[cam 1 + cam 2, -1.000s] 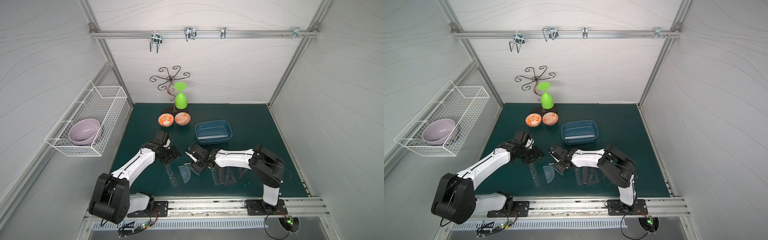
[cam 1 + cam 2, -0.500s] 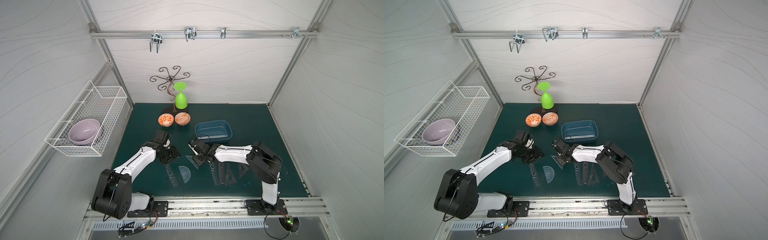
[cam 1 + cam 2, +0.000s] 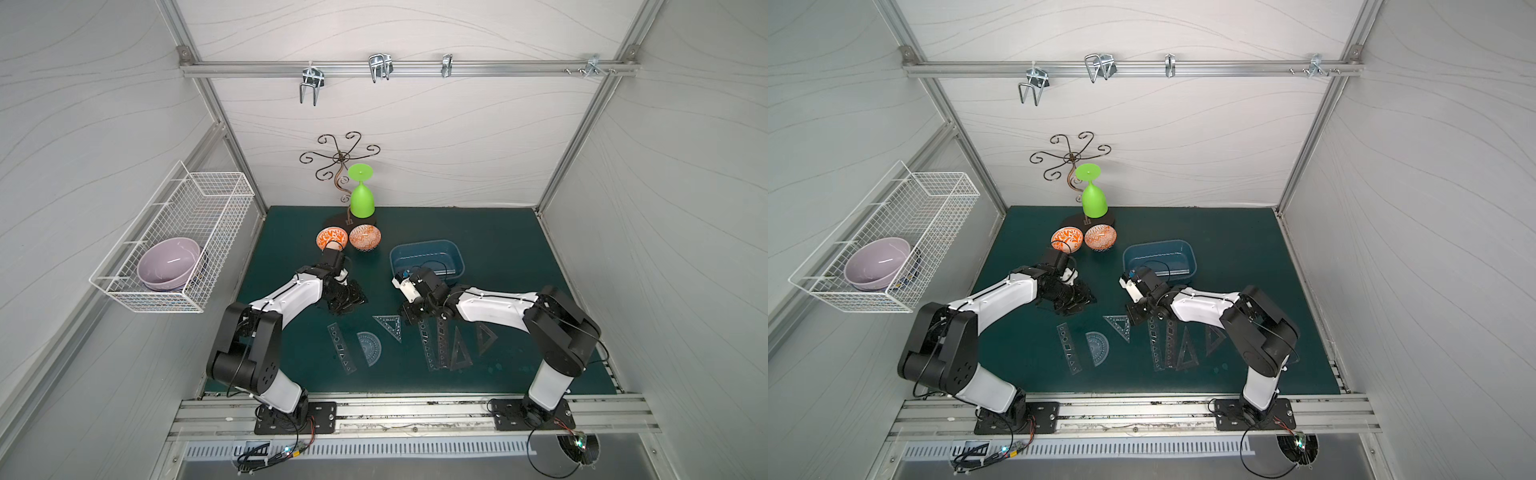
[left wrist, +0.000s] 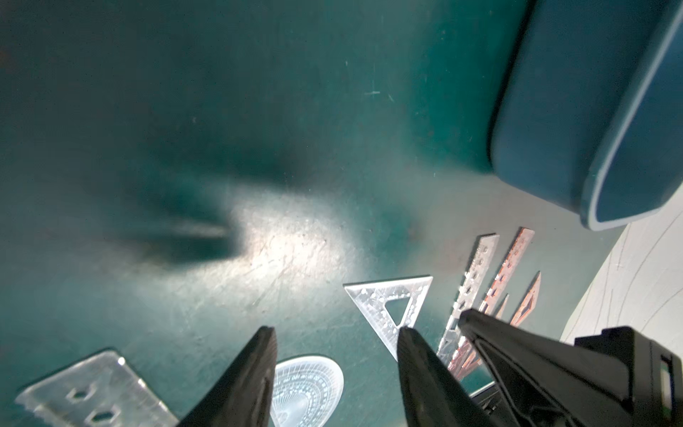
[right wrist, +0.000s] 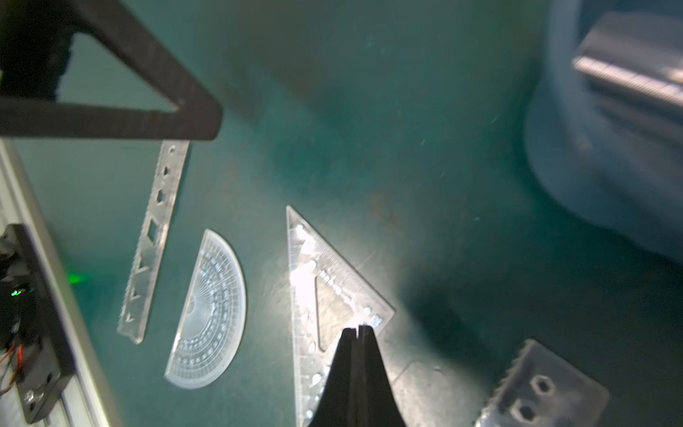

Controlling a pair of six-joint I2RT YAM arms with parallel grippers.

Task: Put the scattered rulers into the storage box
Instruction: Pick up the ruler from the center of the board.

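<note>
Your right pincer (image 5: 356,329) is pressed together over a corner of the small triangle (image 5: 303,258), probably to drag it. The left pincer (image 4: 336,332) hangs apart and empty. The rulers (image 3: 428,345) lie near the front edge of the tabletop (image 3: 519,249), with the storage box (image 3: 428,248) behind them.

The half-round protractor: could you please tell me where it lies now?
In both top views the protractor lies flat on the green mat, between a straight stencil strip and a small triangle.
</note>
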